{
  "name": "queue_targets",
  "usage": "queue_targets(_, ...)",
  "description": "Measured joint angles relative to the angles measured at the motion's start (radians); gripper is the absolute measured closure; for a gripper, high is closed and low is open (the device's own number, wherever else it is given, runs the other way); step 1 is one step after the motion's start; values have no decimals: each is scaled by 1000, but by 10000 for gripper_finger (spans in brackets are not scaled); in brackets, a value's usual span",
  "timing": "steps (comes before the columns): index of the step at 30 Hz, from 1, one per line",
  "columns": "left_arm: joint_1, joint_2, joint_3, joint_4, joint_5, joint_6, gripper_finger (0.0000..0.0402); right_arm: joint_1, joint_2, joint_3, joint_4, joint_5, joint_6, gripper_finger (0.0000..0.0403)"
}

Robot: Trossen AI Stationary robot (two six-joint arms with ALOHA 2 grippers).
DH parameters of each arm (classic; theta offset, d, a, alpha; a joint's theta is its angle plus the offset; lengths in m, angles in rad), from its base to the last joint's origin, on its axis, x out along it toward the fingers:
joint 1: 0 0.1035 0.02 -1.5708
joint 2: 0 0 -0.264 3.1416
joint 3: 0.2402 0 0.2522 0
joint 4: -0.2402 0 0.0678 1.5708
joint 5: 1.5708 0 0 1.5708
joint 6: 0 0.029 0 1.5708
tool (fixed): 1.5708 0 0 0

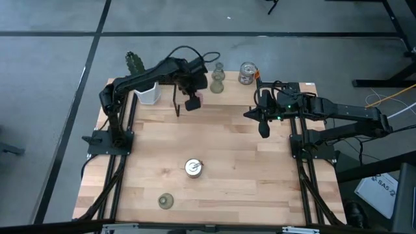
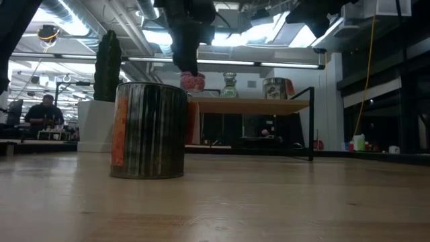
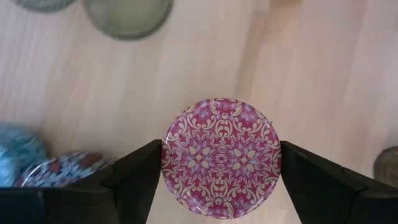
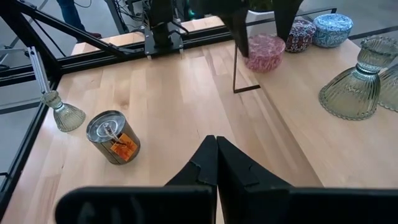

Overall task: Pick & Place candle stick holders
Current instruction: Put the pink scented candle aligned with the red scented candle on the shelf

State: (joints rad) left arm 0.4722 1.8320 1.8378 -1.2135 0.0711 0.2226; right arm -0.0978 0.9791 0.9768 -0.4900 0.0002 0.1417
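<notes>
Pink patterned candle holder [image 3: 221, 157] sits clasped in the left tool [image 3: 219, 186]; right tool [image 4: 216, 163] clenched empty; no legible writing.

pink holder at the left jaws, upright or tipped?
Upright. The left wrist view looks straight down on the pink holder's round patterned top; the right wrist view shows it level.

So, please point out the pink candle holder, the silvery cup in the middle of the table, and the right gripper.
pink candle holder [image 3: 221, 155], left wrist view, centre of its patterned top.
silvery cup [image 1: 193, 168], high view, its top.
right gripper [image 4: 216, 144], right wrist view, tips of its shut fingers.
</notes>
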Motion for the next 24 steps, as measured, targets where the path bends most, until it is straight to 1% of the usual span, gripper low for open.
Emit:
queue_targets(6, 38, -5, 0, -47, 0, -32, 103, 0, 0, 0, 0, 0, 0, 402)
queue_targets(16, 38, -31, 0, -73, -28, -90, 103, 0, 0, 0, 2, 8, 0, 402)
queue_targets(20, 28, -44, -59, -60, -38, -114, 103, 0, 0, 0, 2, 8, 0, 402)
queue_targets(24, 11, -92, -135, 14, -65, -139, 103, 0, 0, 0, 2, 24, 0, 402)
